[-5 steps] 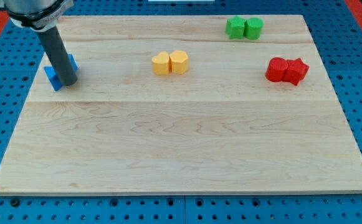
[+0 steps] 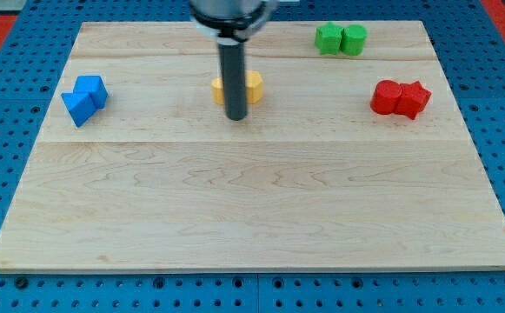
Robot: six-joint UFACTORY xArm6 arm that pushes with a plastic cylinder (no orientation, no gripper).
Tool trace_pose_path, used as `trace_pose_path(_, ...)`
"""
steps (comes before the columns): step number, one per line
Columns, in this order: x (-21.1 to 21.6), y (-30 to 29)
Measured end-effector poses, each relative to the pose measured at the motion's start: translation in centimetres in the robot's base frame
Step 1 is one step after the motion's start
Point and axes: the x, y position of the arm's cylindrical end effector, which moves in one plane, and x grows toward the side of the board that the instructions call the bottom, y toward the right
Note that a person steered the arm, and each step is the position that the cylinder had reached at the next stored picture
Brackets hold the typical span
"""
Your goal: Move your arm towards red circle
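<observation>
The red circle (image 2: pixel 387 96) lies at the view's right side of the wooden board, touching a red star (image 2: pixel 414 98) on its right. My tip (image 2: pixel 236 116) is near the middle of the board's upper half, just below two yellow blocks (image 2: pixel 252 85) that the rod partly hides. The tip stands far to the left of the red circle, with bare wood between them.
Two green blocks (image 2: pixel 340 38) sit side by side at the view's top right. Two blue blocks (image 2: pixel 83 97) lie together at the left. The wooden board (image 2: pixel 252 209) rests on a blue pegboard.
My tip has moved right from the blue blocks to just below the yellow blocks. The blue blocks now show in full. No block has moved.
</observation>
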Motion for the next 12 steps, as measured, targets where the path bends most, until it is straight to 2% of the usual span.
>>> trace_pose_path(3,-0.4,3.4)
trace_pose_path(12,-0.4,4.6)
